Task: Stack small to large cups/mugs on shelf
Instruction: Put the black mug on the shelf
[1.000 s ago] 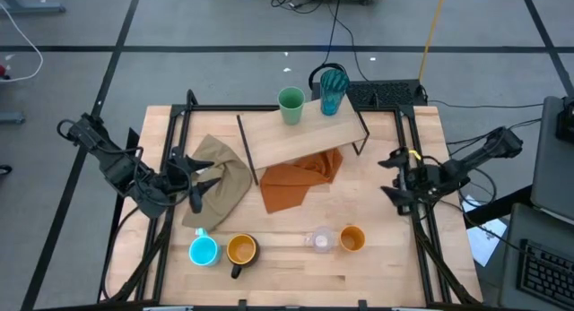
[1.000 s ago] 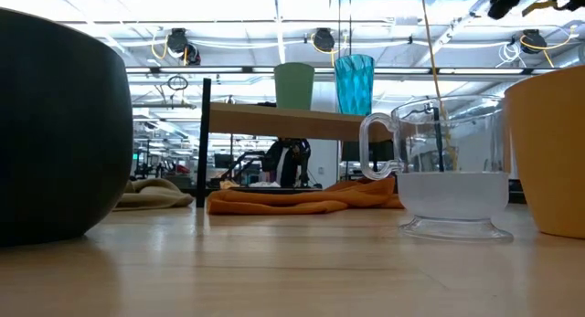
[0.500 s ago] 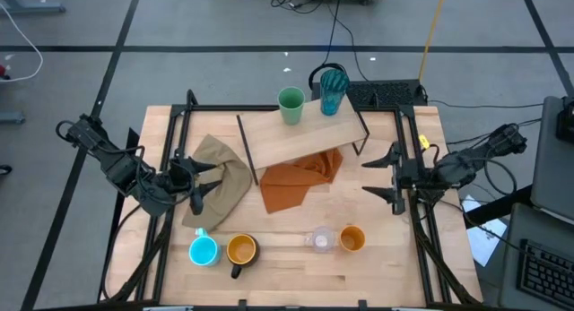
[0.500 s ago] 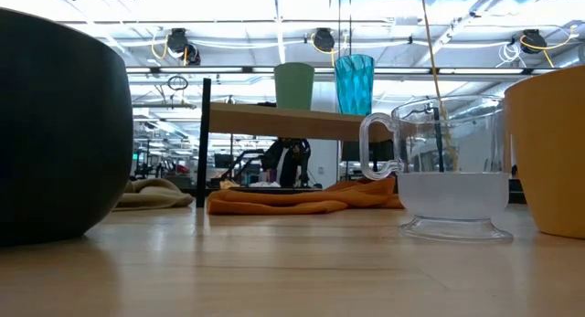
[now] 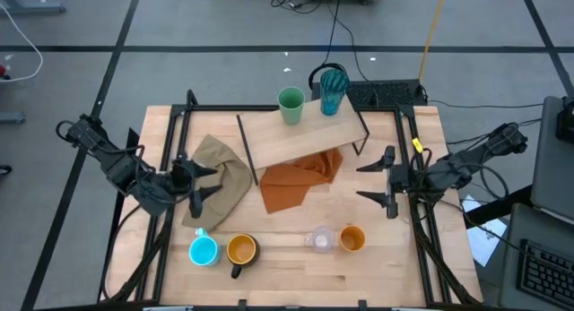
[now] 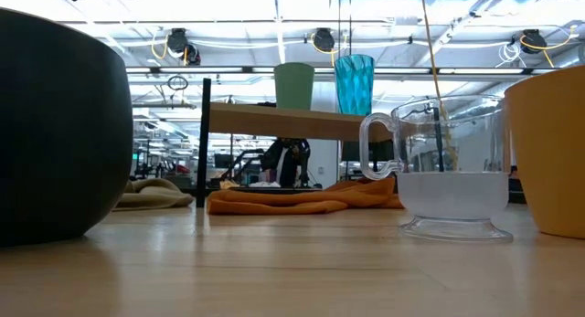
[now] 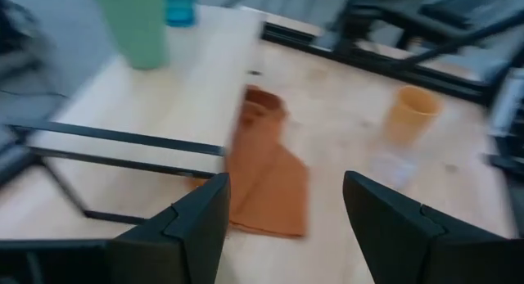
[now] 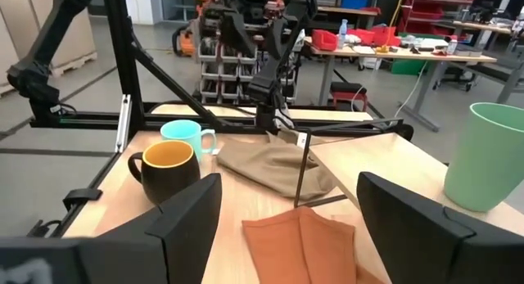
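From the high view, the shelf (image 5: 300, 136) already carries the green cup (image 5: 291, 105) and the teal tumbler (image 5: 333, 89) at its far edge. Four vessels wait in a row near the front of the table (image 5: 395, 262): the blue mug (image 5: 204, 251), the black mug (image 5: 241, 249), the clear glass cup (image 5: 320, 240) and the orange cup (image 5: 352, 238). The right gripper (image 5: 387, 181) hovers with jaws partly open, near the orange cup but apart from it, nothing between them. The left gripper (image 5: 199, 187) is open above the beige cloth (image 5: 220, 172).

In the low view, the clear glass cup (image 6: 452, 166) is thin, probably fragile and slippery; I would take it by the rim, gently. The orange cup (image 6: 553, 148) looks light and stiff, so its wall is a good hold.

The left wrist view shows open jaws, with the orange cup (image 7: 409, 112) far beyond the orange cloth (image 7: 266, 182).

The right wrist view shows open jaws, and the black mug (image 8: 168, 165) and blue mug (image 8: 187, 135) are well apart from them.
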You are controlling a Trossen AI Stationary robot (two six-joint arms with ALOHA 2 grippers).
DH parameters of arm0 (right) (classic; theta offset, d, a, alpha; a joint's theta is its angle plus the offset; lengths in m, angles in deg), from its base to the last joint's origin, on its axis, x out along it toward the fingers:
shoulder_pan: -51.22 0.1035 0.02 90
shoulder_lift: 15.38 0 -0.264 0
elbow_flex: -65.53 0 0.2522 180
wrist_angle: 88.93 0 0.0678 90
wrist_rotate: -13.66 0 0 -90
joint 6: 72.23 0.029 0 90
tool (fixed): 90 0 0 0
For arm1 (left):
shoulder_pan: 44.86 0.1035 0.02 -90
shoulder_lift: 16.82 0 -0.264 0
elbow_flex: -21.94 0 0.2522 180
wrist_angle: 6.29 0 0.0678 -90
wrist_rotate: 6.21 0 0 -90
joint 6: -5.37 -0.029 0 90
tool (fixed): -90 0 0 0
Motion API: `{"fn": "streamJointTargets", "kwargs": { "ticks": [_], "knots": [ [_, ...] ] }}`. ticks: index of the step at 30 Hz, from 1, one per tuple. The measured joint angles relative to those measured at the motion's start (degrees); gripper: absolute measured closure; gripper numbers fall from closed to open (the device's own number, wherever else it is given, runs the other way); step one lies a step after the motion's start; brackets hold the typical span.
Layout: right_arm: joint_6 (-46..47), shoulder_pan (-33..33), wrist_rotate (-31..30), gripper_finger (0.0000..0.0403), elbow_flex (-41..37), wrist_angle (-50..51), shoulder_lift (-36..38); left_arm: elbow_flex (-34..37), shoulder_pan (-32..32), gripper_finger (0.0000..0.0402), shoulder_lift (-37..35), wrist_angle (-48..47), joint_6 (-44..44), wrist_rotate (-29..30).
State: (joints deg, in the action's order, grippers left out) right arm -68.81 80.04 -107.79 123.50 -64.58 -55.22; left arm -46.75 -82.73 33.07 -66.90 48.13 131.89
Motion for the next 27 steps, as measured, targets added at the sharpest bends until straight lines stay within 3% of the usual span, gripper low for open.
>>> {"fn": "streamJointTargets", "kwargs": {
  "ticks": [6,13,22,27],
  "knots": [
    [0.0,0.0,0.0,0.0129,0.0,0.0,-0.45,0.0,0.39,0.0163,0.17,9.36,-6.28,-9.45],
    [-0.01,0.0,0.0,0.0129,0.0,-0.01,-0.6,0.0,5.73,0.0163,4.9,15.11,-11.08,-18.19],
    [-1.29,0.0,0.0,0.0129,0.0,0.0,-0.6,0.0,10.72,0.0163,11.18,15.32,-7.79,-32.73],
    [-1.31,0.0,0.0,0.0129,0.0,0.0,-0.6,0.0,11.28,0.0163,13.33,15.05,-6.5,-37.56]
  ]
}}
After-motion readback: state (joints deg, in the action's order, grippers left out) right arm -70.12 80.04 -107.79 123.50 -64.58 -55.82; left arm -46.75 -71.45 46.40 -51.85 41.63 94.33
